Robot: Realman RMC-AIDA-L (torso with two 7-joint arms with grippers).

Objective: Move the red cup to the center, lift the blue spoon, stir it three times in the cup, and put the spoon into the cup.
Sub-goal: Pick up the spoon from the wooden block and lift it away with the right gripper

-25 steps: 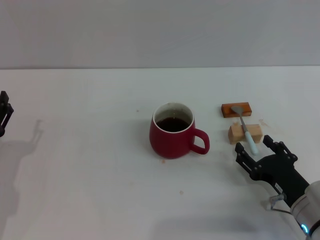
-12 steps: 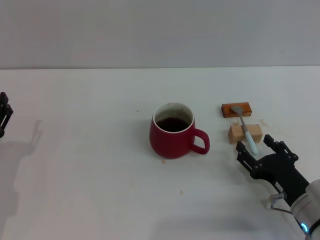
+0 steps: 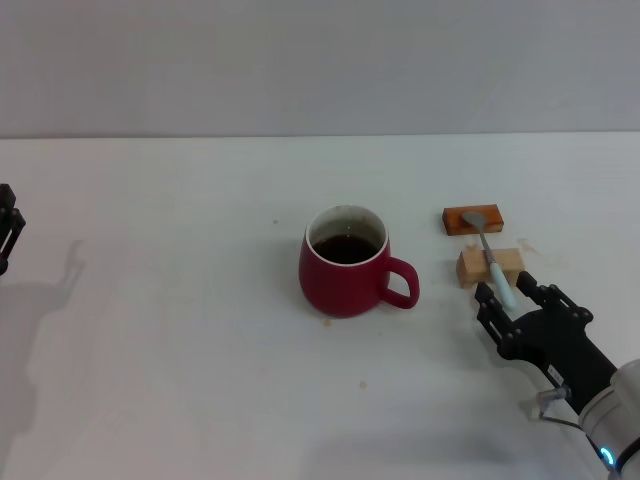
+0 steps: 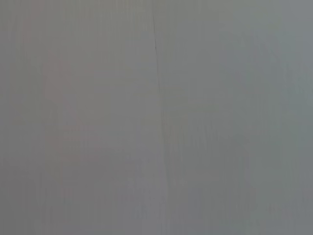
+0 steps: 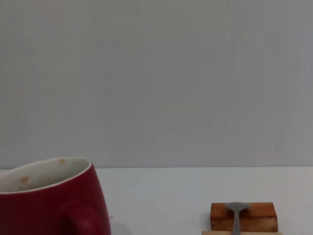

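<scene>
The red cup [image 3: 345, 275] stands near the middle of the white table, handle toward my right, with dark liquid inside. It also shows in the right wrist view [image 5: 49, 200]. The blue spoon [image 3: 490, 255] lies across two blocks to the cup's right, with its silver bowl on the far block and its pale handle pointing toward me. Its bowl shows in the right wrist view [image 5: 236, 209]. My right gripper [image 3: 505, 296] is low at the handle's near end, jaws partly open on either side of it. My left gripper [image 3: 8, 225] is parked at the table's far left edge.
An orange-brown block [image 3: 473, 219] and a tan wooden block [image 3: 490, 266] support the spoon, close to the cup's handle. Small brown specks [image 3: 362, 384] dot the white tabletop [image 3: 180, 330]. A grey wall rises behind the table. The left wrist view shows only a plain grey surface.
My right gripper's jaws have narrowed around the near end of the spoon's handle. The cup, spoon, blocks and left arm have not moved.
</scene>
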